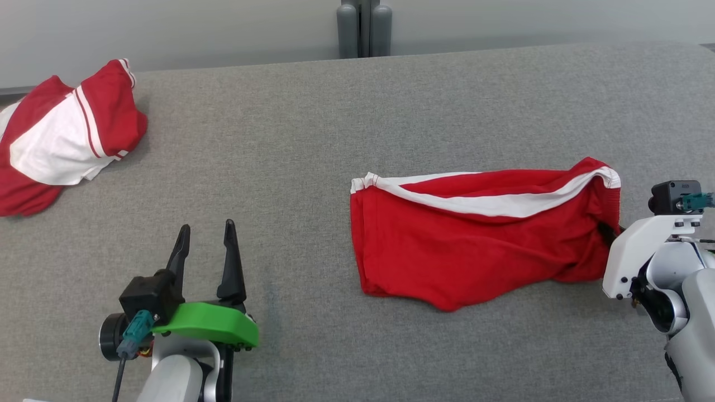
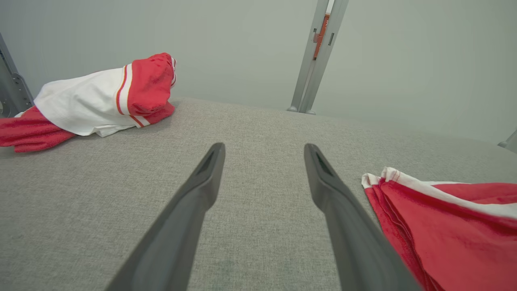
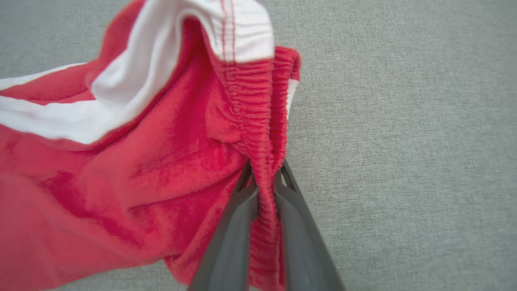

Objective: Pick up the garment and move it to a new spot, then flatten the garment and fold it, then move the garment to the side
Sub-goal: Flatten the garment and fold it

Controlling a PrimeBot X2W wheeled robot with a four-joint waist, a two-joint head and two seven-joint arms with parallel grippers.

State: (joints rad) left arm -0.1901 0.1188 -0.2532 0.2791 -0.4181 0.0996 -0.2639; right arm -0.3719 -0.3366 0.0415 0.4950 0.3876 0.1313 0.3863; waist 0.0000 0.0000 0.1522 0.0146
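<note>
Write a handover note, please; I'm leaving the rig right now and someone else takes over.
Left gripper: open, over bare table, holding nothing.
Right gripper: shut on the waistband of the red shorts.
The shorts lie rumpled on the table, right of centre. Another red-and-white garment sits bunched at the far left.
Done: grip taken.
Left: finish folding the shorts, set aside.
</note>
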